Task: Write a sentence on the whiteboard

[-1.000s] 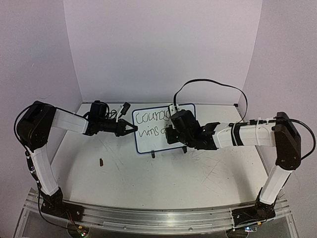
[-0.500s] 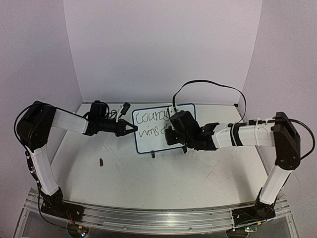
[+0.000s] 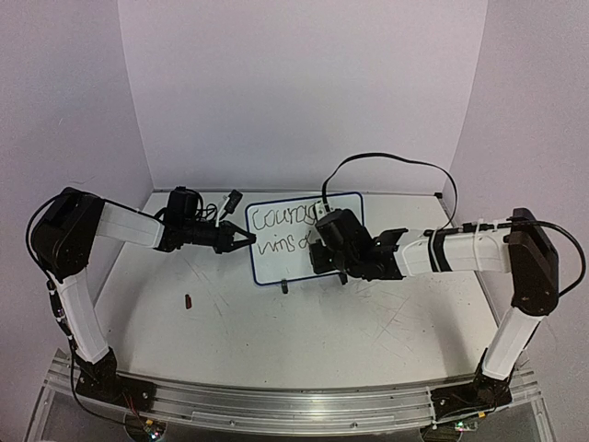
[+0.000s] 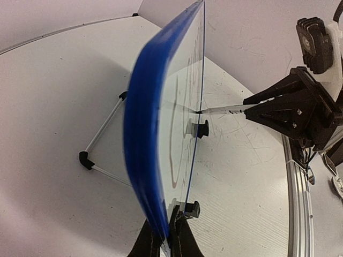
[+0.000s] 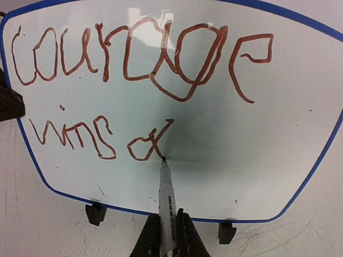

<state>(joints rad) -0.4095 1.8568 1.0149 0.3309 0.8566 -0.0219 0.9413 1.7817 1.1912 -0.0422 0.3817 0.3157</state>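
The right gripper (image 5: 168, 231), with the marker (image 5: 166, 195) clamped in it, moved a short way down the face of the whiteboard (image 3: 274, 267). The wrist sank only slightly, with the marker already at the lower line of the sentence (image 5: 134, 59). More of the whiteboard's top right corner was uncovered. The cable (image 3: 396, 158) looped above the whiteboard dropped slightly lower with the wrist.
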